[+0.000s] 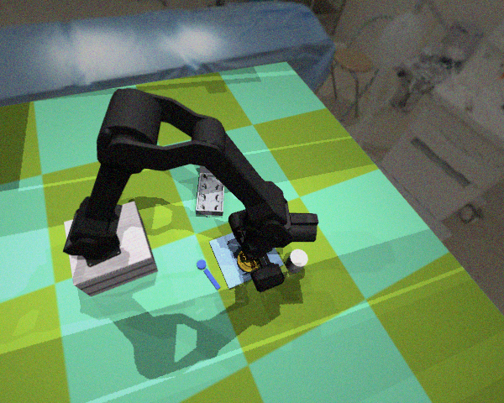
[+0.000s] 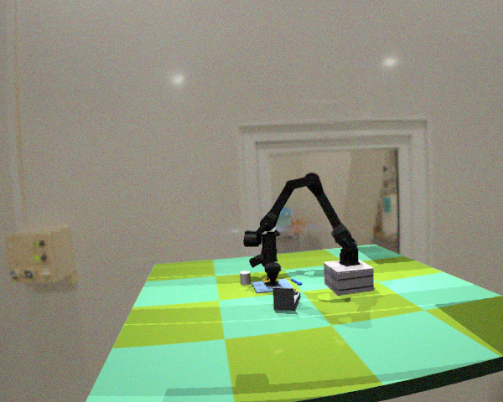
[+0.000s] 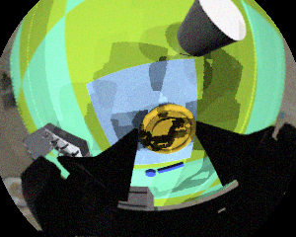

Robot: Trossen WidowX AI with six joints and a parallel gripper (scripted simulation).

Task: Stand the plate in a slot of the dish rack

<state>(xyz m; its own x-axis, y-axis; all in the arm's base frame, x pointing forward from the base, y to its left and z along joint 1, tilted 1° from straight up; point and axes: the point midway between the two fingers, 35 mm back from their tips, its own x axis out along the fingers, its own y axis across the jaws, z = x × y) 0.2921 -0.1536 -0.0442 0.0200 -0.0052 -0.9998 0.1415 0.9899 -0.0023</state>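
Observation:
The yellow round plate [image 1: 244, 263] [image 2: 267, 280] [image 3: 163, 127] lies flat on a light blue mat [image 1: 226, 265] [image 2: 259, 286] [image 3: 106, 96]. My gripper [image 1: 252, 255] [image 2: 272, 281] [image 3: 166, 128] is low over the mat and open, with one fingertip on each side of the plate in the wrist view. Whether the fingertips touch the rim cannot be told. The grey dish rack [image 1: 209, 212] [image 2: 282, 299] [image 3: 37, 144] stands apart from the mat, with its rows of small rails facing up. Its slots show no plate.
A grey cup [image 1: 297, 259] [image 2: 245, 278] [image 3: 199, 35] with a white top stands close beside the mat. A blue spoon-like piece [image 1: 211, 279] [image 2: 296, 281] [image 3: 171, 168] lies on the mat's other side. The arm's base stands on a striped block [image 1: 134, 243] [image 2: 349, 280] [image 3: 139, 197].

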